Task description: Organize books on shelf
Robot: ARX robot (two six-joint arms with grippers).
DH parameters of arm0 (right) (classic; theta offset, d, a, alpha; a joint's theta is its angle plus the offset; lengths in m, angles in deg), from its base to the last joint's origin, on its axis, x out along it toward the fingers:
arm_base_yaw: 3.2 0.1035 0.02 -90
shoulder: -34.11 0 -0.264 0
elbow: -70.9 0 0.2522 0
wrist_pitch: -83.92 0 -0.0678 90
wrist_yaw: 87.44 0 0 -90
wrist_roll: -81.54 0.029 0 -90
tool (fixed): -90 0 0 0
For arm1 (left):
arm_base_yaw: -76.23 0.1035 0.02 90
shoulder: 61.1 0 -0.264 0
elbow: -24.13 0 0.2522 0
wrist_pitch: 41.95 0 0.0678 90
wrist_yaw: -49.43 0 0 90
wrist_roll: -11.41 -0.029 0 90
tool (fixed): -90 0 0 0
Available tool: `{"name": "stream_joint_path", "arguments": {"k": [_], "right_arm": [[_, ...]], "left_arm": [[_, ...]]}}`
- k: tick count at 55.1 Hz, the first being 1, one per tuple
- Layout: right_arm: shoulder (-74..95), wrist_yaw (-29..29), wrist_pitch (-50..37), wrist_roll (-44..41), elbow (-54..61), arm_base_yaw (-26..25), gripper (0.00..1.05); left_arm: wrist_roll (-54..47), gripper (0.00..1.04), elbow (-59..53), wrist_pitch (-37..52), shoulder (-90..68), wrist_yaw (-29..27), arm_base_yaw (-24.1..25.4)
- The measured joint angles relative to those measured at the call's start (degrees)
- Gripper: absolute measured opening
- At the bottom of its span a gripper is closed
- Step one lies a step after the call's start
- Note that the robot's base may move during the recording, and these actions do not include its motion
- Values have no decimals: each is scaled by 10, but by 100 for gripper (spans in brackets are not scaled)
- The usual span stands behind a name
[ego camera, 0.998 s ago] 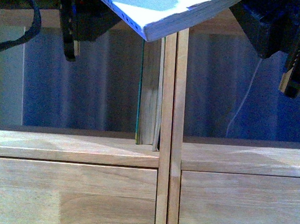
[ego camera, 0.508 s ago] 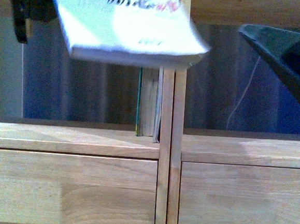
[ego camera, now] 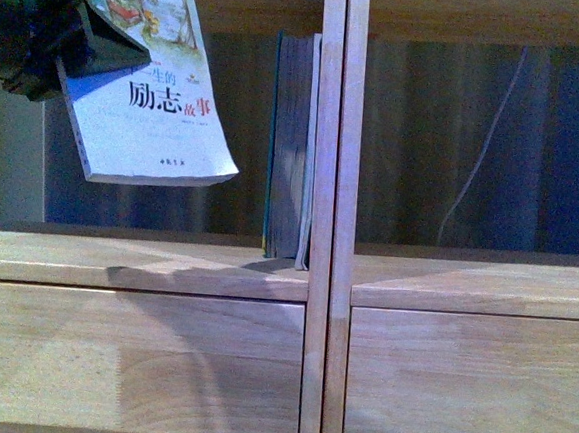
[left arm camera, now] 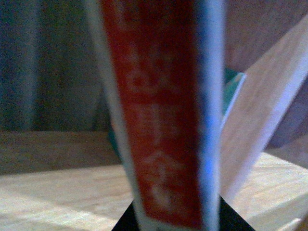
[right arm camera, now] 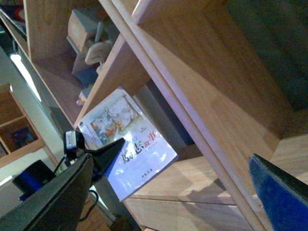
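My left gripper (ego camera: 78,29) is shut on the thin floppy paperback (ego camera: 153,100) and holds it by its upper corner in front of the left compartment. The pale cover with dark Chinese characters faces out and hangs tilted. The left wrist view shows its red-and-white spine (left arm camera: 159,120) close up and blurred. The thick teal book (ego camera: 290,146) and the thin white book (ego camera: 310,148) stand upright against the shelf's double divider (ego camera: 329,220). My right gripper (right arm camera: 168,202) is open and empty, off to the side of the shelf, and shows only in its own wrist view.
The left compartment's floor board (ego camera: 115,263) lies below the paperback, with plain drawer fronts (ego camera: 127,364) under it. A white cord (ego camera: 474,171) hangs at the back of the right compartment. Wooden toys (right arm camera: 91,43) sit in a higher compartment.
The paperback swung from lying flat overhead to hanging cover-out and moved left. The right gripper has left the front view.
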Motion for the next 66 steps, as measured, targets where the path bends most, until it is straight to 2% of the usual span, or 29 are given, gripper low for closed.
{"name": "stream_joint_path", "arguments": {"k": [10,19,34,54,66], "right_arm": [[-43,-10,23,-14,31,6,98],[-93,-6,80,-80,47,16,98],[-144,23,132,-170,49,30,98],[-147,24,133,-185,49,31,98],[-147,24,133,-186,49,31,98]], "left_arm": [[-126,7,50,-9,-71,-66,-16],[-205,7,81,-4,-117,-109,-35],[-306,7,121,21,-179,-140,-63],[-345,7,192,51,-243,-183,-73],[-346,7,237,58,-269,-214,-105]]}}
